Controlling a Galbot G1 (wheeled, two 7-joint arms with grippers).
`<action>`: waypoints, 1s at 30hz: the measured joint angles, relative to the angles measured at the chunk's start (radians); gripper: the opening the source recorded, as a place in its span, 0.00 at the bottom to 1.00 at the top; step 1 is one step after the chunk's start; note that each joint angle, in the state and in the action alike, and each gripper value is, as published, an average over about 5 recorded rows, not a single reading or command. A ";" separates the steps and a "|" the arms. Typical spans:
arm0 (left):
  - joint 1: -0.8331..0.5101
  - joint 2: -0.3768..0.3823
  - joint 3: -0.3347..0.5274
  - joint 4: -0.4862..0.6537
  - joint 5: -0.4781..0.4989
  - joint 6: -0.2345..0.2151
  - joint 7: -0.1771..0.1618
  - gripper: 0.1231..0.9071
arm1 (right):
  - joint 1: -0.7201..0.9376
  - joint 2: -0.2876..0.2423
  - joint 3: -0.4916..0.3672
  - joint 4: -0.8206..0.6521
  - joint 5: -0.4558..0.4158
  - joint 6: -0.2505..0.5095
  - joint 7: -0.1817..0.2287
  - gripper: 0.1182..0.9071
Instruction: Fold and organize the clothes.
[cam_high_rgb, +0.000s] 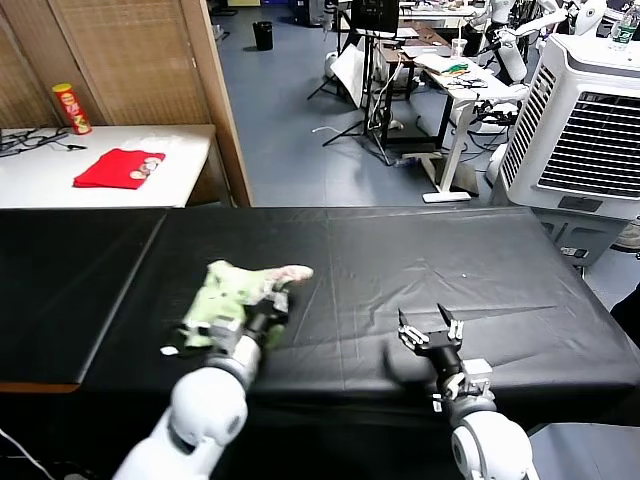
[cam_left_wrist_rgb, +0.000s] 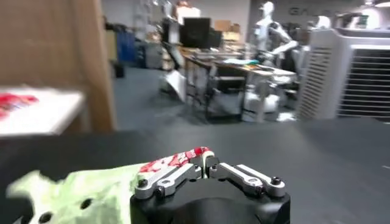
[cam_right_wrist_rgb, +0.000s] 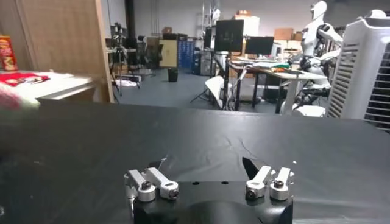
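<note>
Fingers (cam_left_wrist_rgb: 207, 163) of left gripper (cam_high_rgb: 274, 303) nearly pressed together at edge of bunched T-shirt (cam_high_rgb: 232, 291); cloth held between them.
T-shirt hangs crumpled from left gripper above black bench (cam_high_rgb: 400, 260), left of centre. Right gripper (cam_high_rgb: 431, 327) over bench front edge, fingers spread wide, holding nothing.
</note>
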 joint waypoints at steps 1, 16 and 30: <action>0.004 -0.005 0.011 0.003 0.015 -0.009 0.016 0.19 | 0.004 -0.003 -0.004 0.001 0.018 -0.010 0.001 0.86; 0.096 0.069 -0.077 -0.061 0.081 -0.142 0.144 0.86 | 0.168 0.037 -0.172 -0.139 0.235 -0.121 0.050 0.86; 0.244 0.053 -0.193 -0.068 0.133 -0.194 0.113 0.86 | 0.298 0.094 -0.207 -0.302 0.450 -0.150 0.110 0.86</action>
